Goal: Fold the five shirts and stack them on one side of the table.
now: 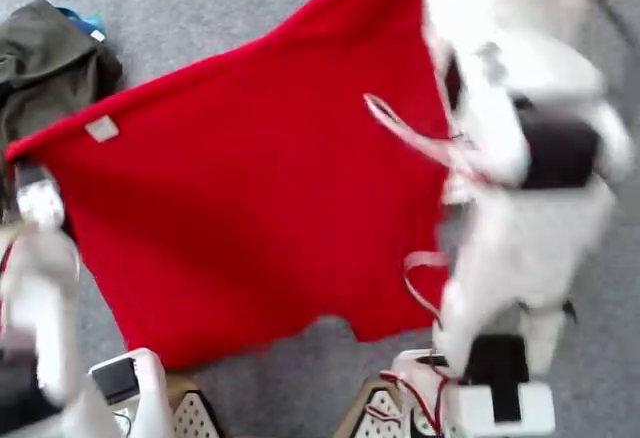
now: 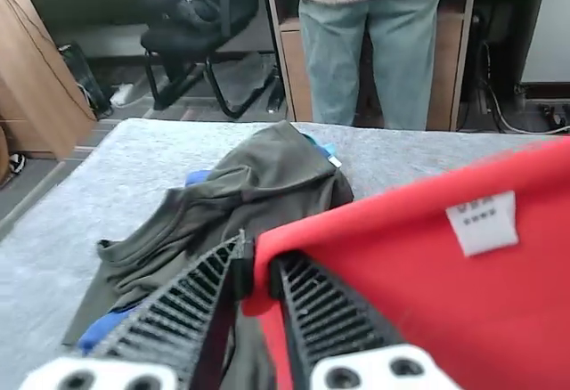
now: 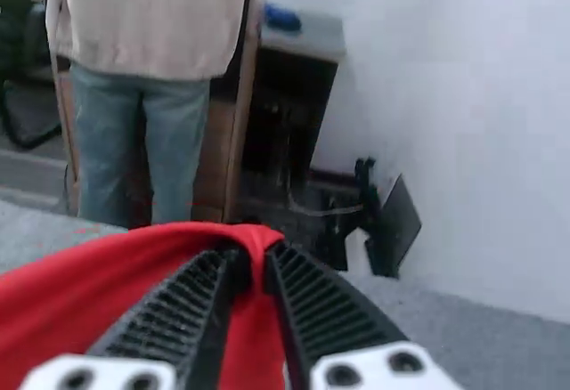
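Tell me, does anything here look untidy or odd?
Yes. The olive shirt lies crumpled over a blue garment at a corner of the table. The red shirt stretches slanted between left gripper and right gripper.

A red shirt (image 1: 250, 188) is stretched wide above the table (image 1: 200, 18), pinched at two corners, with a white label (image 1: 101, 129) near its upper edge. At the table's far left corner an olive shirt (image 1: 45, 58) lies crumpled over a blue shirt (image 1: 85, 23).
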Controlling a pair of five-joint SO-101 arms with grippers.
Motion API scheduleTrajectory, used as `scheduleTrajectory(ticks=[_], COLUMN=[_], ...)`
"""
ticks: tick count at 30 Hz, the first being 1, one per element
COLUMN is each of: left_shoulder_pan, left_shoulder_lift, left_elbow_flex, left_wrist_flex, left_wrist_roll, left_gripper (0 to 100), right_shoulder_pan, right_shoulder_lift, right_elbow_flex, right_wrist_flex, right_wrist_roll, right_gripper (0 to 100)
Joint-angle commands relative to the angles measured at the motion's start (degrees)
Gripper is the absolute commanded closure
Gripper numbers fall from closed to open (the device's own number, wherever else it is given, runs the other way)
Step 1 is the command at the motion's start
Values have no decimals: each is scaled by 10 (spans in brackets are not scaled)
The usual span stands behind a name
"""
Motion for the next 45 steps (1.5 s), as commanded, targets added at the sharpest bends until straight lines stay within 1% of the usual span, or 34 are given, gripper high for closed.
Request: scheduleTrajectory(ticks=[1, 4, 6, 7, 9, 12, 16, 19, 22, 24, 26, 31, 33, 36, 39, 43, 45], left_shoulder_pan=[22, 65, 89, 95, 96, 80, 67, 58, 50, 52, 58, 65, 65, 76, 80, 93, 105], left_shoulder_lift=[6, 10, 35, 62, 142, 291, 450, 528, 557, 558, 558, 558, 558, 554, 527, 462, 419], left_elbow_flex=[196, 315, 354, 350, 300, 162, -32, -140, -196, -198, -197, -188, -170, -128, -74, 38, 108], left_wrist_flex=[-256, -442, -543, -573, -593, -576, -511, -456, -406, -378, -353, -293, -275, -224, -181, -179, -178], left_wrist_roll=[-2, -6, -7, -12, -20, -21, -21, -21, -21, -22, -24, -25, -25, -26, -27, -27, -50], left_gripper=[971, 971, 971, 971, 971, 971, 971, 971, 971, 971, 971, 971, 971, 971, 971, 971, 971], right_shoulder_pan=[-26, -49, -60, -62, -62, -62, -62, -62, -69, -74, -75, -75, -75, -75, -75, -73, -71], right_shoulder_lift=[59, 132, 186, 215, 271, 352, 451, 526, 600, 644, 678, 709, 704, 683, 660, 634, 626], right_elbow_flex=[97, 151, 150, 139, 95, -14, -185, -319, -431, -488, -536, -632, -636, -634, -634, -634, -634], right_wrist_flex=[-142, -267, -338, -369, -411, -409, -352, -316, -309, -302, -271, -120, -54, 54, 173, 305, 370], right_wrist_roll=[4, 4, 4, 2, 0, -1, -1, -1, -1, -1, -1, -2, -2, -2, -18, -20, -20], right_gripper=[985, 985, 985, 985, 985, 985, 985, 985, 985, 985, 985, 985, 985, 985, 985, 985, 985])
